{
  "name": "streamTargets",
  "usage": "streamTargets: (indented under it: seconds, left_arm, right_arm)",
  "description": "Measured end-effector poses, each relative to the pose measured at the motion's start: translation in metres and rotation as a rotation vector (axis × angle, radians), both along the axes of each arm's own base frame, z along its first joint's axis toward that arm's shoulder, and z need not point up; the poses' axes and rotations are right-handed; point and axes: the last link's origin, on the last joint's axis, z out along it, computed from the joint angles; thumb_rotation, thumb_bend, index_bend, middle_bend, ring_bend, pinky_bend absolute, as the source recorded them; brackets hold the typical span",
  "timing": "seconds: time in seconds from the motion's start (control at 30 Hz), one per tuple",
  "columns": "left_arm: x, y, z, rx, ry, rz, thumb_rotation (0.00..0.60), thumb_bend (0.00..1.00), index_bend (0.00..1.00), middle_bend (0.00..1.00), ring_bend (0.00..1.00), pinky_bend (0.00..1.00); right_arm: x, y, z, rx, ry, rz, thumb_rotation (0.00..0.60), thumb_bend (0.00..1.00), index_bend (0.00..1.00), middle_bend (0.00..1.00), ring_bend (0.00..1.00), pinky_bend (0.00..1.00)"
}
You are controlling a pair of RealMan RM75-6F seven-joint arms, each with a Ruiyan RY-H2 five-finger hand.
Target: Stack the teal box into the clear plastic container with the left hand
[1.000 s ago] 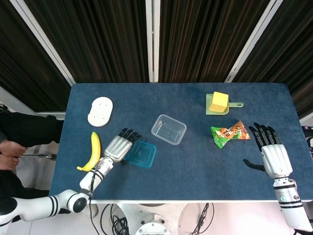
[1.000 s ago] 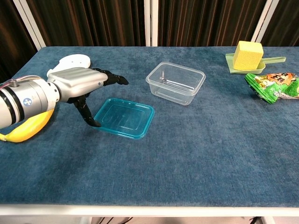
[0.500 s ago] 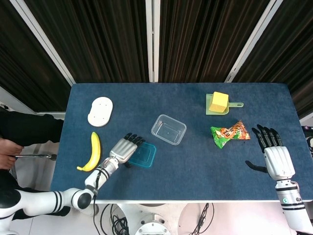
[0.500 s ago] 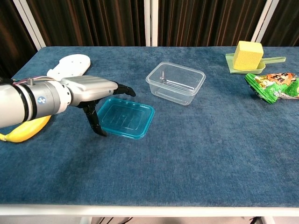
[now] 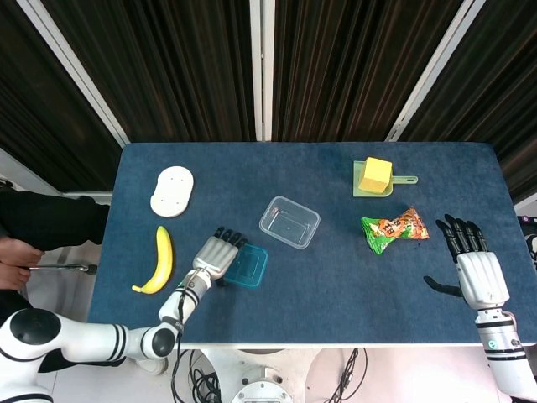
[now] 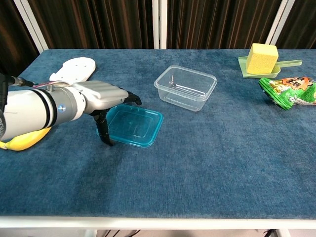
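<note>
Reaching step: left hand spread over the teal box's left edge, nothing gripped. Box lies flat on table, near clear container. Next: close, lift, carry right.

The left hand is clad in a silver shell with black fingers; the right hand is finished alike; white forearms are banded in black.

My table has a blue cloth top. On it, far left, lies a white board, with a banana nearer. The teal box sits near centre, the clear container just beyond it. At right lie a snack bag and, farther, a green tray.
</note>
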Motion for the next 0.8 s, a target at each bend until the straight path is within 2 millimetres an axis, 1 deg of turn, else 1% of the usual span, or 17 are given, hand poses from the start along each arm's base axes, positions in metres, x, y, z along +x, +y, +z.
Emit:
streamTargets:
  seconds: [0.1, 0.2, 0.3, 0.37, 0.5, 0.63, 0.8]
  left_arm:
    - [0.004, 0.000, -0.002, -0.005, 0.003, 0.001, 0.600, 0.06, 0.11, 0.03, 0.00, 0.02]
    - [0.006, 0.001, -0.003, -0.015, 0.007, 0.000, 0.600, 0.09, 0.15, 0.06, 0.00, 0.03]
    - [0.007, 0.002, -0.002, -0.024, 0.006, 0.001, 0.600, 0.17, 0.24, 0.14, 0.02, 0.06]
    - [0.008, 0.001, 0.000, -0.027, 0.002, -0.002, 0.600, 0.21, 0.28, 0.20, 0.06, 0.11]
    - [0.010, 0.000, 0.004, -0.020, -0.008, -0.027, 0.600, 0.24, 0.32, 0.27, 0.13, 0.16]
    - [0.012, -0.002, 0.015, -0.003, -0.030, -0.064, 0.600, 0.24, 0.32, 0.28, 0.14, 0.16]
    - [0.013, -0.003, 0.041, 0.046, -0.063, -0.124, 0.600, 0.24, 0.32, 0.28, 0.14, 0.15]
  right_arm:
    - [-0.001, 0.001, -0.001, 0.001, -0.003, -0.004, 0.600, 0.04, 0.00, 0.00, 0.00, 0.00]
    - [-0.002, 0.001, -0.001, 0.000, -0.007, -0.009, 0.600, 0.04, 0.00, 0.00, 0.00, 0.00]
    - [-0.003, 0.002, -0.001, -0.004, -0.010, -0.011, 0.600, 0.04, 0.00, 0.00, 0.00, 0.00]
    - [-0.004, 0.003, -0.001, -0.006, -0.012, -0.012, 0.600, 0.04, 0.00, 0.00, 0.00, 0.00]
    - [-0.004, 0.004, 0.000, -0.009, -0.014, -0.011, 0.600, 0.04, 0.00, 0.00, 0.00, 0.00]
    - [-0.003, 0.004, 0.000, -0.012, -0.014, -0.004, 0.600, 0.04, 0.00, 0.00, 0.00, 0.00]
    - [-0.001, 0.006, 0.002, -0.020, -0.015, 0.002, 0.600, 0.03, 0.00, 0.00, 0.00, 0.00]
